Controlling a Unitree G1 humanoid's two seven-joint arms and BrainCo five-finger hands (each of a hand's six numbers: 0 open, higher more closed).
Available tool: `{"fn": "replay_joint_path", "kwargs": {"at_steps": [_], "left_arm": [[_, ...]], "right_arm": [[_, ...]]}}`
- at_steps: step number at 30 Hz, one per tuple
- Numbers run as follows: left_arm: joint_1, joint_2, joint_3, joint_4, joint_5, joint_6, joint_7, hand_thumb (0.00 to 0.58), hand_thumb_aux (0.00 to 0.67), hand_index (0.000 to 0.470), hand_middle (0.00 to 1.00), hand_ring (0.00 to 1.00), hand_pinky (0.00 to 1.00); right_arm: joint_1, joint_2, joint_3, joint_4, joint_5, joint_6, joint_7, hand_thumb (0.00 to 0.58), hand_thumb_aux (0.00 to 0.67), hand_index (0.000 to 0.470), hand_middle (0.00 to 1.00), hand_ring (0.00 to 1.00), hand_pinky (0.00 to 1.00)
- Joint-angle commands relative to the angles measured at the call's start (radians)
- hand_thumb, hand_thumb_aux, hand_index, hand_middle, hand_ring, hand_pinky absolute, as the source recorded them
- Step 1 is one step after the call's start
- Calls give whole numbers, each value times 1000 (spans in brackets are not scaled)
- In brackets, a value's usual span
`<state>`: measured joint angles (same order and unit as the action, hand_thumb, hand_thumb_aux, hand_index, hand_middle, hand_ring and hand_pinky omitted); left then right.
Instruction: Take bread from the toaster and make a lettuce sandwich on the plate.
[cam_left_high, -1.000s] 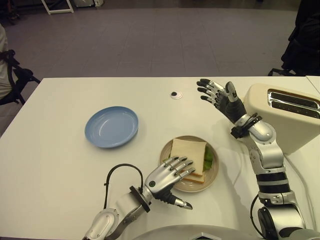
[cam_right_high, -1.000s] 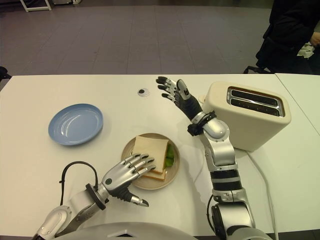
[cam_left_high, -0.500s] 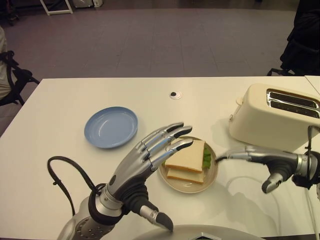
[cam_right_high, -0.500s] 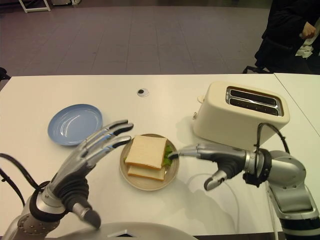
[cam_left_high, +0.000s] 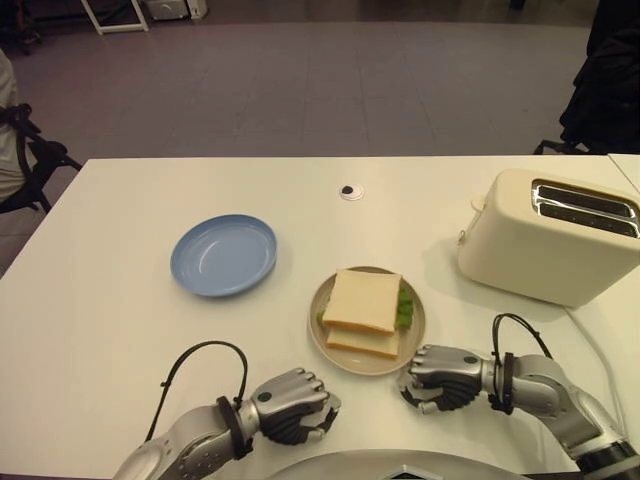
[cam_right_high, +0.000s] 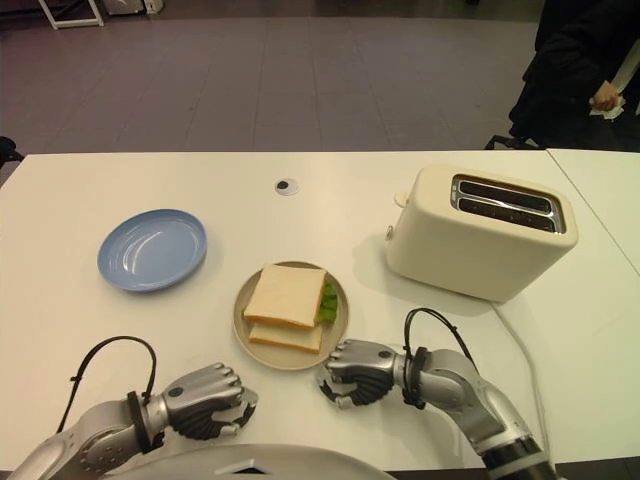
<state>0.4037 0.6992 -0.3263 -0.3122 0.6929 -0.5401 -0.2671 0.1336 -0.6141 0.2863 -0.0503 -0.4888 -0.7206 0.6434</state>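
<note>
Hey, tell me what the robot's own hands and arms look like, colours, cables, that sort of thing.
The left hand and the right hand have metallic silver shells with dark grey to black inner pads. Each wrist is ringed in black, and the forearms are smooth silver. A thin black wire forms a loop at each wrist: the left cable and the right cable.

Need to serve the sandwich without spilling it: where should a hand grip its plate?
I'd pinch the tan plate by its bare near-right rim, coming in low from the right hand side. The sandwich fills the middle, and that rim is exposed and closest. Keep it level.
</note>
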Motion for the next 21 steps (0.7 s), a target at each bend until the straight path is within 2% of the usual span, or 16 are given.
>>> {"fn": "replay_joint_path", "kwargs": {"at_steps": [1, 7, 10, 11, 13, 14, 15, 16, 17, 18, 19, 20, 21], "left_arm": [[-226, -61, -39, 284, 238, 63, 167, 580, 670, 470, 1000, 1000, 1000], [-596, -129, -79, 631, 368, 89, 468, 580, 670, 470, 1000, 1000, 1000], [-695, -144, -99, 757, 368, 78, 562, 580, 670, 470, 1000, 1000, 1000], [-709, -145, -109, 780, 369, 73, 583, 580, 670, 470, 1000, 1000, 1000], [-707, -140, -131, 782, 371, 67, 610, 580, 670, 470, 1000, 1000, 1000], [-692, -133, -139, 762, 370, 67, 616, 580, 670, 470, 1000, 1000, 1000], [-661, -123, -140, 717, 367, 71, 614, 580, 670, 470, 1000, 1000, 1000], [-614, -111, -132, 642, 344, 71, 602, 580, 670, 470, 1000, 1000, 1000], [-552, -98, -113, 544, 306, 71, 581, 580, 670, 470, 1000, 1000, 1000], [-459, -82, -80, 401, 238, 73, 539, 561, 549, 385, 1000, 1000, 1000], [-350, -73, -31, 240, 152, 84, 505, 460, 365, 256, 525, 525, 525], [-251, -74, 13, 106, 48, 91, 477, 343, 242, 170, 341, 341, 341], [-155, -96, 44, -6, -111, 90, 464, 0, 0, 0, 0, 0, 0]], "right_arm": [[-88, 87, 56, 243, -137, 89, -142, 580, 670, 470, 1000, 1000, 1000], [-409, 227, 69, 643, -105, 131, -346, 580, 670, 470, 1000, 1000, 1000], [-564, 278, 77, 803, -96, 108, -432, 580, 665, 466, 1000, 1000, 1000], [-599, 287, 78, 838, -92, 97, -455, 579, 646, 453, 1000, 1000, 1000], [-637, 287, 74, 868, -73, 60, -490, 551, 520, 365, 1000, 1000, 1000], [-638, 278, 67, 859, -59, 37, -498, 532, 478, 335, 1000, 1000, 1000], [-621, 260, 55, 822, -38, 11, -498, 506, 431, 302, 937, 937, 937], [-592, 236, 37, 763, -8, -15, -487, 427, 326, 229, 545, 545, 545], [-552, 209, 17, 689, 31, -38, -467, 148, 92, 65, 231, 231, 231], [-489, 167, -5, 577, 95, -59, -434, 0, 0, 0, 0, 0, 0], [-408, 115, -28, 446, 185, -68, -390, 0, 0, 0, 0, 0, 0], [-329, 65, -40, 332, 291, -66, -337, 0, 0, 0, 0, 0, 0], [-240, 18, -55, 212, 451, -34, -277, 0, 0, 0, 0, 0, 0]]}}
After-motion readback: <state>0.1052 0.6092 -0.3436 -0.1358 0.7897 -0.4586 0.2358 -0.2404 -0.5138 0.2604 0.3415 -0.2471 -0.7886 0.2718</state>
